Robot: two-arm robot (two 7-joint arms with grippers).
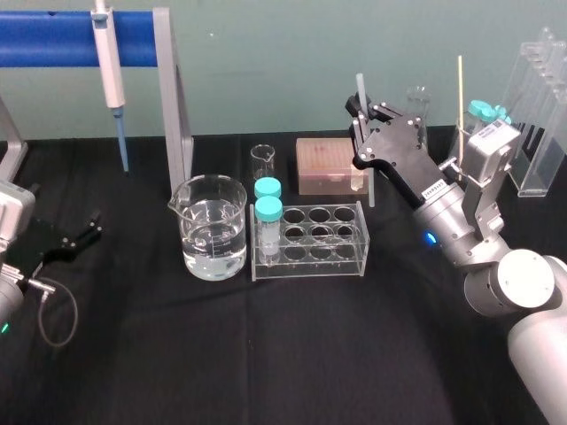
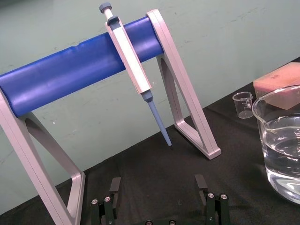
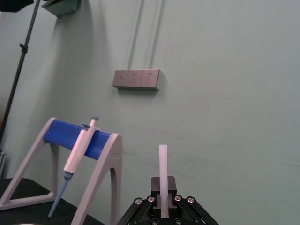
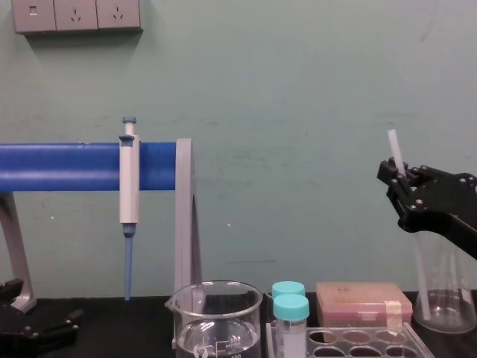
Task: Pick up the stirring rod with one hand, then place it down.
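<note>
The stirring rod (image 1: 361, 88) is a thin whitish stick held nearly upright, well above the black table, behind the tube rack. My right gripper (image 1: 360, 133) is shut on it above its middle, so the rod sticks out above and below the jaws. The right wrist view shows the stirring rod (image 3: 162, 168) rising from between my right gripper's (image 3: 163, 208) fingers. From the chest, the rod's top (image 4: 393, 145) pokes above the right gripper (image 4: 393, 179). My left gripper (image 1: 75, 237) rests open and empty at the table's left edge, its fingers (image 2: 115, 187) spread wide apart.
A beaker of water (image 1: 213, 228) and a clear tube rack (image 1: 310, 241) with two blue-capped tubes stand mid-table. Behind them are a small beaker (image 1: 263, 161) and a pink box (image 1: 330, 166). A pipette (image 1: 110, 71) hangs on the blue stand (image 1: 173, 106). A flask (image 4: 443, 287) stands behind my right arm.
</note>
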